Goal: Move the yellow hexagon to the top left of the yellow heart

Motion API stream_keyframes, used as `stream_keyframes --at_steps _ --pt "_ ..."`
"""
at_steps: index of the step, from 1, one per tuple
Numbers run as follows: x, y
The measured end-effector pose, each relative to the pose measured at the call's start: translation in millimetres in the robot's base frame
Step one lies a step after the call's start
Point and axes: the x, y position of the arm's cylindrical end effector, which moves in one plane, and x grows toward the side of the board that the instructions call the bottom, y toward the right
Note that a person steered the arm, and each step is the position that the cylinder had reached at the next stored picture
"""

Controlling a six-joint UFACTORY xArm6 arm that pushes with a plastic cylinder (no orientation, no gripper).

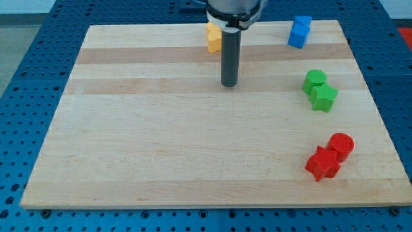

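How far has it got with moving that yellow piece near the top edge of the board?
Nothing looks done yet. Two yellow blocks sit packed together at the view's top, partly hidden behind the arm, so I cannot tell hexagon from heart. My tip rests on bare wood below them and slightly right, touching no block. The whole push is still left. The blue, green and red blocks on the view's right are not involved.

The desk [161, 148] lies open across its left and centre; obstacles crowd the frame's right edge: two touching blue blocks [299, 31], two touching green blocks [319, 89], red cylinder [341, 145] touching red star [322, 163]
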Motion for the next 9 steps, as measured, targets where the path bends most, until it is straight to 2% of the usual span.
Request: stream_keyframes --at_steps 5,7,8,9 --pt "-7 -5" --pt "-81 5" --pt "-108 17" --pt "-118 17"
